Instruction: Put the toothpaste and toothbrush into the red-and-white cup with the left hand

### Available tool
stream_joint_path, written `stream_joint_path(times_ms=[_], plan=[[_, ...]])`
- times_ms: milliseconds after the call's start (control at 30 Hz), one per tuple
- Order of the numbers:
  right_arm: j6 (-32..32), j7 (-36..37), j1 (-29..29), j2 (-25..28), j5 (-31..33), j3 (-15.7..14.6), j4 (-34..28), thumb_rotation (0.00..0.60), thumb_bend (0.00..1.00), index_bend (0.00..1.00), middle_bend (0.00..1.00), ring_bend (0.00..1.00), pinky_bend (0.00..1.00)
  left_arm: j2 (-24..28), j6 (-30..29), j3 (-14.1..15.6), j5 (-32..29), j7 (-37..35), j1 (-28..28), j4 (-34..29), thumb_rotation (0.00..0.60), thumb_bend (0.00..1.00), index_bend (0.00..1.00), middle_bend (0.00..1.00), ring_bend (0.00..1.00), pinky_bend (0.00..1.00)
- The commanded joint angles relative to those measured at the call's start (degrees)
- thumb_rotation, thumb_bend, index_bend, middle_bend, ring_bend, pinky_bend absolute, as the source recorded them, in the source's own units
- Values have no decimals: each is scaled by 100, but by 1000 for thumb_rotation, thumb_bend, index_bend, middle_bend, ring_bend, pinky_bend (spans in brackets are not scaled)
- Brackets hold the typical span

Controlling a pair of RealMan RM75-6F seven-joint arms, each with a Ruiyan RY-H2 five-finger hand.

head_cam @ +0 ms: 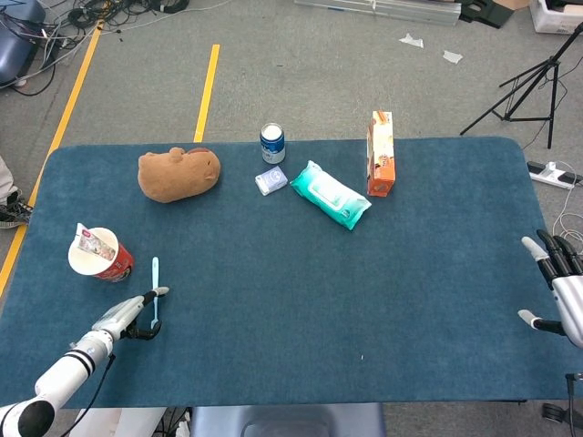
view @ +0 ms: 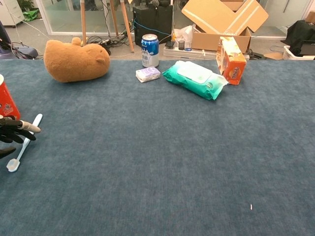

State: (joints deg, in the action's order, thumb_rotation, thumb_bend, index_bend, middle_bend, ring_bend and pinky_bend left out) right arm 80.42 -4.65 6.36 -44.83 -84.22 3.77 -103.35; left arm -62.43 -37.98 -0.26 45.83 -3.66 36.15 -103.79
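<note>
A light-blue toothbrush (head_cam: 155,273) (view: 21,148) lies flat on the blue table, just right of the red-and-white cup (head_cam: 100,255) (view: 6,101). A white-and-red tube stands inside the cup, leaning on its rim. My left hand (head_cam: 127,314) (view: 12,130) is low over the toothbrush's middle, its fingers reaching across the handle and the thumb apart on the near side. The brush still rests on the cloth. My right hand (head_cam: 556,282) hangs at the table's far right edge with its fingers spread, holding nothing.
A brown plush toy (head_cam: 178,174) sits behind the cup. Further back stand a blue can (head_cam: 272,143), a small tissue pack (head_cam: 271,180), a green wipes pack (head_cam: 330,194) and an orange carton (head_cam: 381,155). The table's front edge is close to my left arm.
</note>
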Motion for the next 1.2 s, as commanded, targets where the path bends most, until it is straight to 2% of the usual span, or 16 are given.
stream_joint_path(times_ms=[33, 1200], plan=[[1, 9, 1, -1, -1, 2, 2, 600, 0, 0, 0, 0, 316, 18, -16, -1, -10, 1, 2, -10, 600, 517, 29, 113, 99, 24], [-22, 83, -9, -45, 10, -17, 89, 600, 0, 0, 0, 0, 316, -106, 65, 113, -150, 137, 134, 80, 600, 518, 30, 108, 94, 24]])
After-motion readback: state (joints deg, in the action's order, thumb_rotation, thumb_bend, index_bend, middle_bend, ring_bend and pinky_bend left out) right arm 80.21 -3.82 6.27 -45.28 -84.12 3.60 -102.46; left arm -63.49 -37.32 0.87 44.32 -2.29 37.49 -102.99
